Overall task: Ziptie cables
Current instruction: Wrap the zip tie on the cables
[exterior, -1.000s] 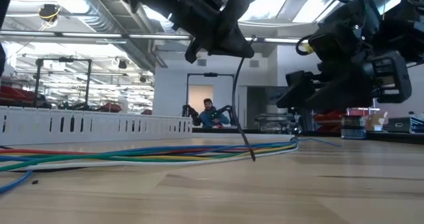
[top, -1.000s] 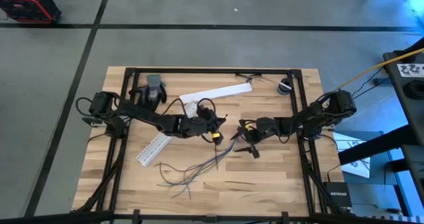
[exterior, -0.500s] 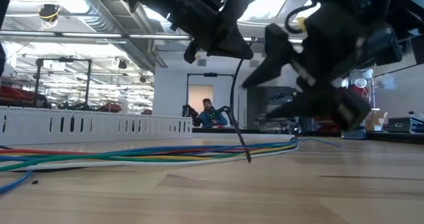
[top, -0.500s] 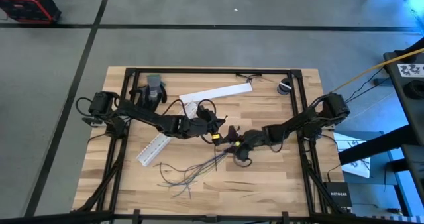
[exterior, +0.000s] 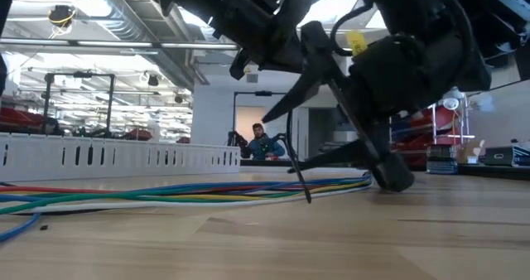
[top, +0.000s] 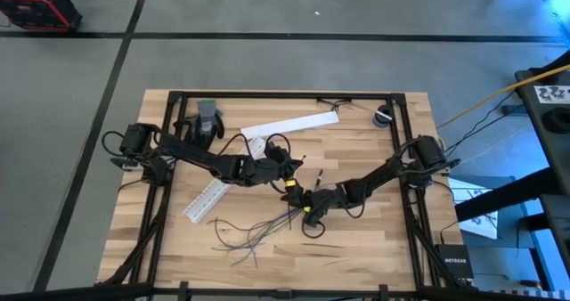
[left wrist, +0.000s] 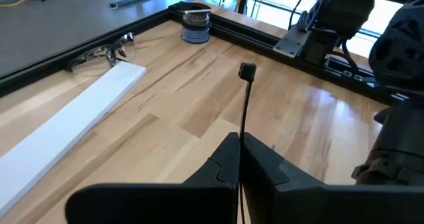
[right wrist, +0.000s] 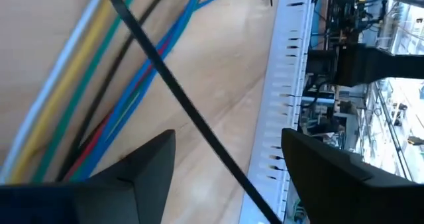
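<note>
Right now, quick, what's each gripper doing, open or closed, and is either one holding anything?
Left gripper: closed on the black zip tie.
Right gripper: open, holding nothing, its fingers either side of the zip tie's strap, above the cables.

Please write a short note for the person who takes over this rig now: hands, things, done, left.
Left hand: shut on the zip tie, held above the table's middle.
Right hand: open, low at the cables, the zip tie's strap between its fingers.
Cables: loose on the table, fanned toward the front left.
Done: tie picked up.
Left: loop it around the cables and pull tight.
</note>
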Robot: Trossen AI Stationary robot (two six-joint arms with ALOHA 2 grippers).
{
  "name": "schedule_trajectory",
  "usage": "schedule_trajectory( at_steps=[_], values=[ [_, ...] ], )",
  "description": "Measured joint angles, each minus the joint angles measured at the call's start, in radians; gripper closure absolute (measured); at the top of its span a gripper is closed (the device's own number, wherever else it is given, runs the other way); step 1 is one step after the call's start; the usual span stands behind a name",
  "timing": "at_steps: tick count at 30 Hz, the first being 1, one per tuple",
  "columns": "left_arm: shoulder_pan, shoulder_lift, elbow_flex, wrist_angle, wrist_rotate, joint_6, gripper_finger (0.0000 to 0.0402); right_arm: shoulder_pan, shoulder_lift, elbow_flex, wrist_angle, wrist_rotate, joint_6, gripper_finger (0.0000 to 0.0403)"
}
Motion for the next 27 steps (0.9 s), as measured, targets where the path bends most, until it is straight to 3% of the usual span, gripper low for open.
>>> schedule_trajectory(
  at_steps=[5, 20, 27],
  values=[
    [-0.001, 0.000, 0.000, -0.009, 0.000, 0.004, 0.0402, 0.010, 0.002, 0.011, -0.008, 0.005, 0.001, 0.0176],
    [-0.005, 0.000, 0.000, 0.000, 0.000, 0.011, 0.0402, 0.061, 0.001, 0.011, -0.028, -0.063, 0.214, 0.0391],
    [-0.024, 0.000, 0.000, -0.002, 0.006, 0.065, 0.0402, 0.062, -0.025, 0.004, -0.055, -0.158, 0.483, 0.0401]
  ],
)
